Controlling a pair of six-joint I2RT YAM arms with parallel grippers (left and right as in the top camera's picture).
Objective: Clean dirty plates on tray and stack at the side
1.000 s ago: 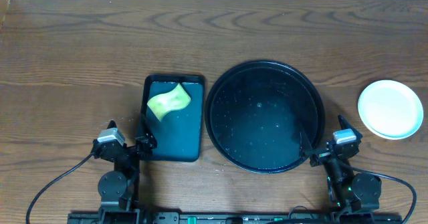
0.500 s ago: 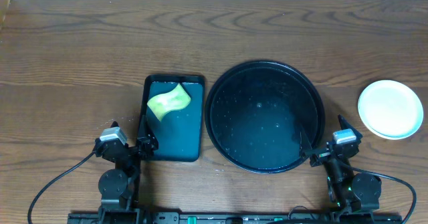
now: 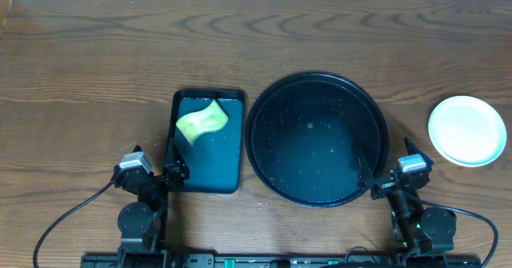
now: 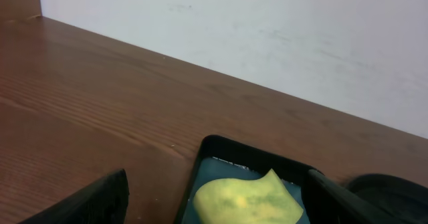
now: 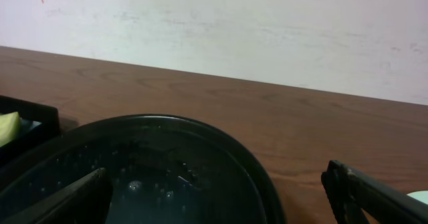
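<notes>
The round black tray lies mid-table with only water droplets on its floor. A pale plate rests on the wood at the far right; from above I cannot tell whether others lie under it. Its edge shows as a sliver, the plate, in the right wrist view. My left gripper stands open at the near-left corner of the teal tray, and in its own view the left gripper holds nothing. My right gripper is open at the black tray's near-right rim; there the right gripper is empty too.
A rectangular dark teal tray sits left of the black tray with a yellow-green sponge lying in it; the sponge is just ahead of the left fingers. A white wall bounds the table's far edge.
</notes>
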